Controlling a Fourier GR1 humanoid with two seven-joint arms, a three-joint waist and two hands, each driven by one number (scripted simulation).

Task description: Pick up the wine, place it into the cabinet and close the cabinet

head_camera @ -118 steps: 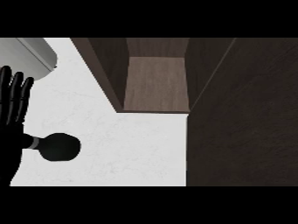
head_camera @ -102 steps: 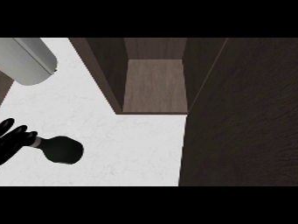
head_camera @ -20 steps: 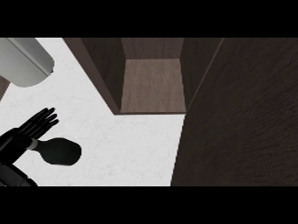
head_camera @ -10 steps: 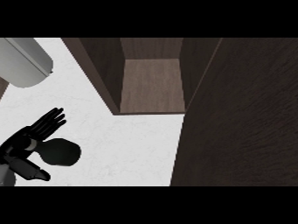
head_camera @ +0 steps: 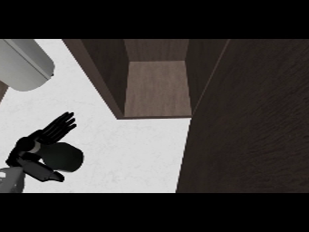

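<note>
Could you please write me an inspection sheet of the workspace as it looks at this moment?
Surface: white counter, bare patches visible around the bottle.
Job's things: wine bottle, dark, seen from above at the lower left of the counter; cabinet open, its wooden floor bare; cabinet door swung out along the right side.
Clutter: nothing seen.
Hands: left hand at the wine bottle, fingers straight past its far side, thumb on its near side, not closed round it; right hand not in view.
Cables: nothing seen.
Surroundings: grey rounded object at the upper left, cannot tell what it is; dark wood strip at the left edge.
</note>
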